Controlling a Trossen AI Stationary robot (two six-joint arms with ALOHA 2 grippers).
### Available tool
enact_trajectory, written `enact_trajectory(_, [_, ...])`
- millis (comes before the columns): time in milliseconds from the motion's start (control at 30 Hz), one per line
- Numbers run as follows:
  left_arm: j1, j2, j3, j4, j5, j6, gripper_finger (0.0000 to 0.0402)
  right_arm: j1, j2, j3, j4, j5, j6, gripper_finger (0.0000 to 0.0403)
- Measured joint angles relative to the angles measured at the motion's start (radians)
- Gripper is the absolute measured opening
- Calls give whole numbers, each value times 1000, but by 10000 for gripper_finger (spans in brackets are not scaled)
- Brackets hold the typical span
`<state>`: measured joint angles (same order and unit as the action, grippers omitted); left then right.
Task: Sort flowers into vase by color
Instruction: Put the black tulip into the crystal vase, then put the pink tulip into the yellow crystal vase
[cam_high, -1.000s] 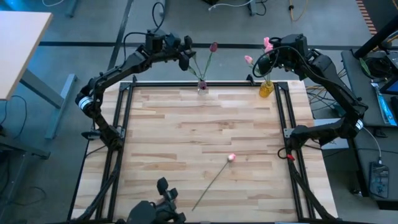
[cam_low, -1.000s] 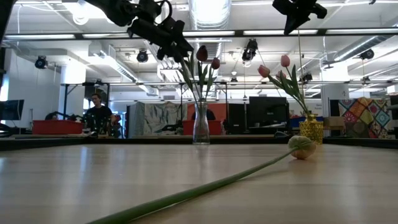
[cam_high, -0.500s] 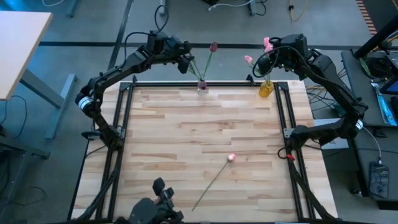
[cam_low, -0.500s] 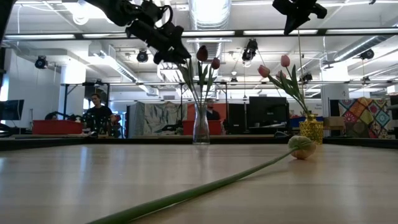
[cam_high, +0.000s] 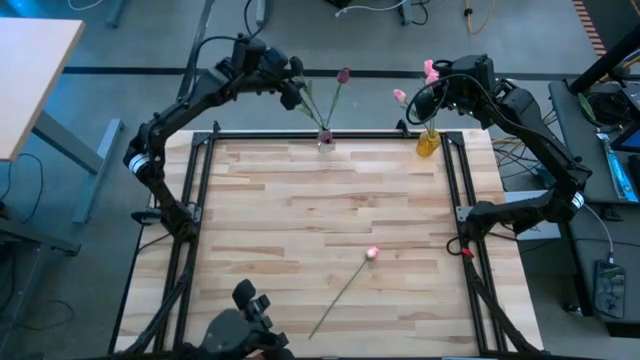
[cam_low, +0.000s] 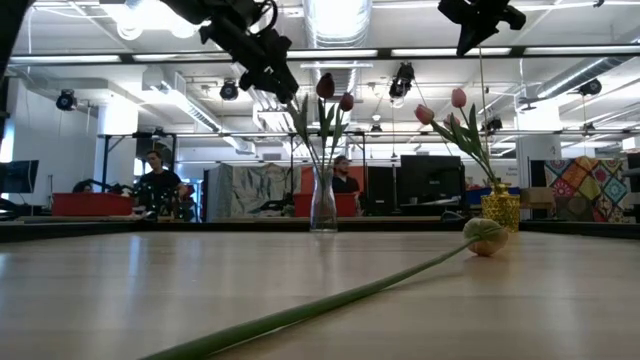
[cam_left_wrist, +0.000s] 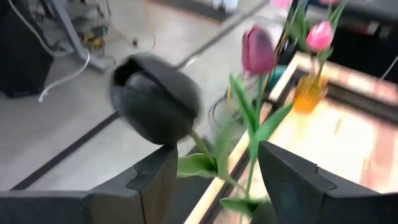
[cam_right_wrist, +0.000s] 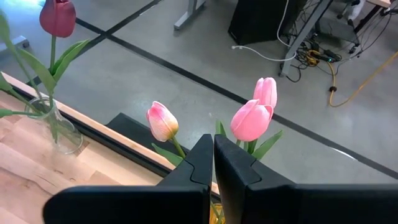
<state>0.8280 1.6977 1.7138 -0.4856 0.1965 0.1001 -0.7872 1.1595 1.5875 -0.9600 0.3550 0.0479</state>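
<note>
Left tool (cam_high: 293, 92), spread and empty, hangs beyond the surface's (cam_high: 300, 210) far edge beside the clear vase (cam_high: 326, 138); right tool (cam_high: 436, 97), pressed together, hovers over the yellow vase (cam_high: 428, 144); a pink tulip (cam_high: 372, 254) lies mid-surface.

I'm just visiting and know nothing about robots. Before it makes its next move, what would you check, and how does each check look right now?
1. Left pincer open and empty: ok; its fingers stand apart with only stems between them, above the clear vase.
2. Right pincer free: ok; shut on nothing, above the yellow vase.
3. Colours kept apart: not fully; a black and a maroon tulip in the clear vase, pink tulips in the yellow vase.
4. Flowers left to sort: not ok; one pink tulip lies on the table.
5. That tulip free to grasp: ok; nothing lies on or beside it.
6. Vases upright: ok in the low view.
</note>
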Motion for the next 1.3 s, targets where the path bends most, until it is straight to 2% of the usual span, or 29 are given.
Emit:
enact_trajectory(167, [2, 73, 166, -217, -9, 55, 208, 0, 0, 0, 0, 0, 0, 9])
enact_trajectory(333, [1, 163, 303, -355, -14, 104, 208, 0, 0, 0, 0, 0, 0, 9])
enact_trajectory(567, [0, 173, 452, -383, 8, 131, 195, 0, 0, 0, 0, 0, 3, 9])
enact_trajectory(767, [5, 172, 526, -379, 53, 133, 143, 0, 0, 0, 0, -4, -1, 9])
enact_trajectory(867, [5, 172, 508, -380, 82, 168, 94, 1, 0, 0, 0, -69, -27, 9])
enact_trajectory(1000, [-17, 119, 437, -329, 194, 177, 17, 38, 0, 0, -2, -102, -35, 9])
enact_trajectory(1067, [-33, 84, 375, -290, 214, 167, 8, 72, 0, -3, -7, -103, -21, 9])
enact_trajectory(1167, [-60, 17, 236, -198, 208, 152, 14, 137, 0, -12, -12, -103, 22, 9])
enact_trajectory(1300, [-97, -130, 10, 9, 206, 93, 3, 245, -2, -48, -9, -104, 112, 9])
